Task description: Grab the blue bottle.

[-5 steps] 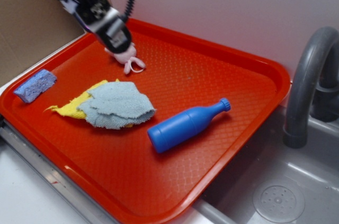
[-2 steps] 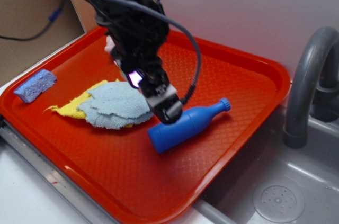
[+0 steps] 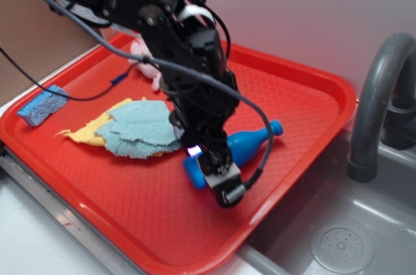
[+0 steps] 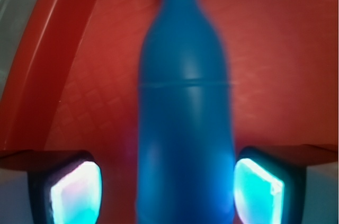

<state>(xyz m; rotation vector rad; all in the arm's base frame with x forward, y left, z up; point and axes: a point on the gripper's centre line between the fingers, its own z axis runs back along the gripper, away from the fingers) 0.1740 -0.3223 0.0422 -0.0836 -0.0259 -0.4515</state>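
Note:
The blue bottle (image 3: 250,141) lies on its side on the red tray (image 3: 305,96), cap toward the back right. My gripper (image 3: 220,181) is down over the bottle's thick lower body and hides most of it. In the wrist view the blue bottle (image 4: 185,123) runs straight up the middle, between the two glowing pads (image 4: 74,192). The gripper (image 4: 167,192) is open. A strip of tray shows between the left pad and the bottle, while the right pad sits very close to it.
A pale blue-grey cloth (image 3: 140,129) lies over a yellow cloth (image 3: 84,133) left of the bottle. A blue-purple sponge (image 3: 42,106) sits at the tray's left edge and a pink toy (image 3: 146,57) at the back. A grey faucet (image 3: 377,93) and sink (image 3: 338,239) stand right.
My arm has swung from the tray's back left corner across to the bottle and come down, so the open jaws now straddle its body. The bottle has not moved.

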